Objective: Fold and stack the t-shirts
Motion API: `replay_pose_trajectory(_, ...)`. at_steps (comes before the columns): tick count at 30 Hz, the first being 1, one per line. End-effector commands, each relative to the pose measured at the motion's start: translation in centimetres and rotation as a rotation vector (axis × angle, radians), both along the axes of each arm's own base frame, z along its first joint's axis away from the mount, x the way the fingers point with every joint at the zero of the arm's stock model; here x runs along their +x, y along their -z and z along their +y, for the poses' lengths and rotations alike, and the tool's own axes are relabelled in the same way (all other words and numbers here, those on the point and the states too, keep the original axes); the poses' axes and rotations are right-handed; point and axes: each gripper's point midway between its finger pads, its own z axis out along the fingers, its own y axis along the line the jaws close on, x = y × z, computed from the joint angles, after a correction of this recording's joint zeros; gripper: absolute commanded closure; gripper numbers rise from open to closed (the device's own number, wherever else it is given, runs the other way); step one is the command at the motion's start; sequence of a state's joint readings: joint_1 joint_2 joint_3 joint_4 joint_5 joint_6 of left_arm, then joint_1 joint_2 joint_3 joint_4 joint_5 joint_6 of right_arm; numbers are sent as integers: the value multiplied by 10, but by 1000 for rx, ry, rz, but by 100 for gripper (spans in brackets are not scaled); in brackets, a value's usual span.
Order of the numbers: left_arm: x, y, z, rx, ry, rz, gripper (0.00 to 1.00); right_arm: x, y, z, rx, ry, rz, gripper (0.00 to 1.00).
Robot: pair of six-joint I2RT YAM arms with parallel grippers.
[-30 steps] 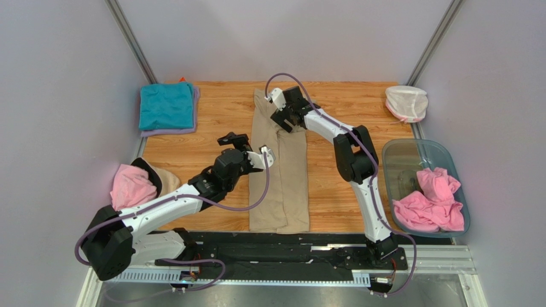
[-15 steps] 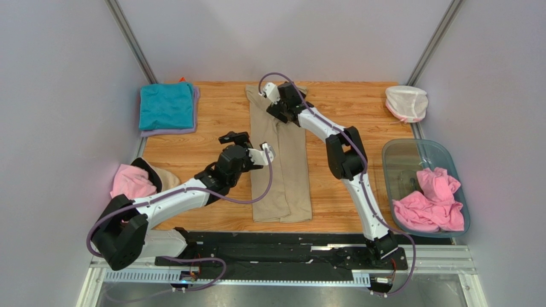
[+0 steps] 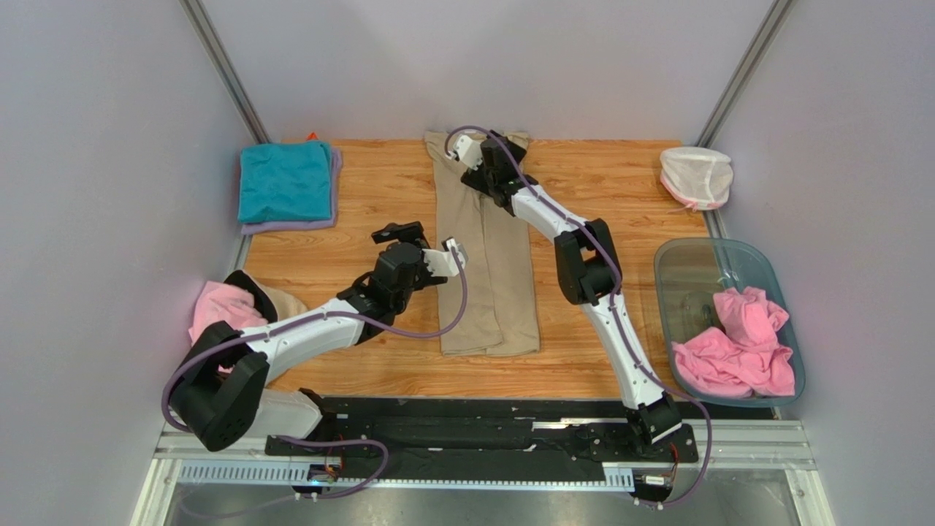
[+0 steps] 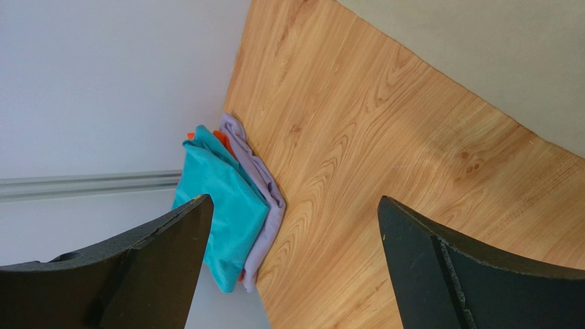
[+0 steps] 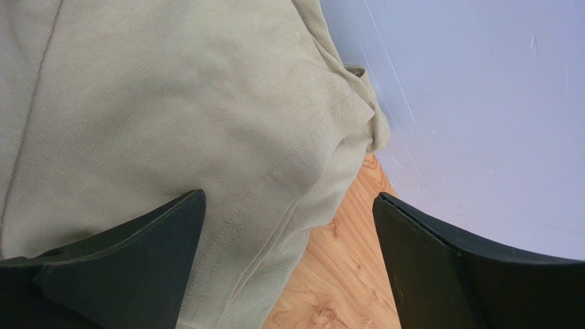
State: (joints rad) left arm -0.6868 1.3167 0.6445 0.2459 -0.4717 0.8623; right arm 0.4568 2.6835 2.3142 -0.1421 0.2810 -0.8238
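Note:
A tan t-shirt (image 3: 491, 274), folded lengthwise into a long strip, runs from the back wall toward the table's near edge. My right gripper (image 3: 489, 151) stands open over its far end. In the right wrist view the gripper (image 5: 288, 195) straddles the shirt's hemmed edge (image 5: 226, 157), with bare wood under the right finger and nothing gripped. My left gripper (image 3: 397, 233) hovers open just left of the strip. Its wrist view shows the gripper (image 4: 294, 199) over bare wood, facing the folded teal t-shirt (image 4: 223, 212) stacked on a lilac t-shirt (image 4: 264, 199).
The teal and lilac stack (image 3: 285, 184) sits at the table's back left. A pink t-shirt (image 3: 225, 318) lies crumpled at the left edge. More pink shirts (image 3: 735, 345) fill a clear tub (image 3: 702, 269) at the right. A white net pouch (image 3: 695, 175) sits back right.
The tan shirt has slid toward the back wall, its near end now farther from the table's front edge. The right gripper reached farther back with it; the left arm stretched slightly forward.

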Motion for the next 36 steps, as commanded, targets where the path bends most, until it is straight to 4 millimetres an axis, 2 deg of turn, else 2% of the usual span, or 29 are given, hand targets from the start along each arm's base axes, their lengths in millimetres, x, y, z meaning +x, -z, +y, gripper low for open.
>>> replay_pose_trajectory(1, 15, -28, -9, -68, 4, -70, 1, 4, 32, -19, -100, 28, 20, 0)
replay_pose_trajectory(4, 18, -27, -8, -70, -3, -68, 1, 7, 32, -26, -117, 43, 3, 0)
replay_pose_trajectory(7, 18, -28, -7, -81, -10, -68, 1, 10, 23, -31, -97, 65, -17, 0)
replay_pose_trajectory(11, 17, -31, -6, -93, -15, -71, 1, 8, 2, -27, -47, 74, -38, 0)
replay_pose_trajectory(12, 17, -33, -6, -99, -12, -75, 1, 5, -10, -25, -33, 78, -50, 0)
replay_pose_trajectory(15, 13, -38, -7, -116, -2, -66, 1, -2, -26, -21, -3, 86, -56, 0)
replay_pose_trajectory(19, 7, -44, -8, -142, 11, -44, 1, -21, -61, -18, 36, 87, -79, 0)
replay_pose_trajectory(22, 1, -49, -10, -169, 28, -22, 1, -33, -79, -16, 66, 90, -84, 0)
replay_pose_trajectory(24, -4, -46, -13, -174, 50, 21, 1, -47, -94, -19, 92, 96, -82, 0)
replay_pose_trajectory(25, -6, -45, -13, -188, 49, 35, 1, -55, -85, -23, 82, 102, -50, 0)
replay_pose_trajectory(26, -9, -41, -13, -183, 57, 57, 1, -62, -106, -25, 116, 110, -65, 0)
replay_pose_trajectory(28, -12, -42, -13, -191, 63, 65, 1, -78, -104, -32, 118, 125, -20, 0)
replay_pose_trajectory(29, -14, -38, -11, -187, 57, 71, 1, -95, -109, -38, 133, 130, 3, 0)
replay_pose_trajectory(30, -17, -36, -8, -189, 49, 83, 1, -104, -106, -42, 134, 135, 28, 0)
replay_pose_trajectory(33, -28, -28, -11, -225, 70, 139, 1, -155, -94, -58, 113, 137, 151, 0)
replay_pose_trajectory(34, -35, -21, -10, -225, 76, 183, 2, -177, -80, -63, 80, 131, 223, 0)
replay_pose_trajectory(35, -42, -16, -18, -246, 122, 224, 2, -201, -57, -70, 51, 124, 299, 0)
replay_pose_trajectory(36, -47, -13, -21, -268, 129, 249, 3, -220, -66, -78, 53, 119, 318, 0)
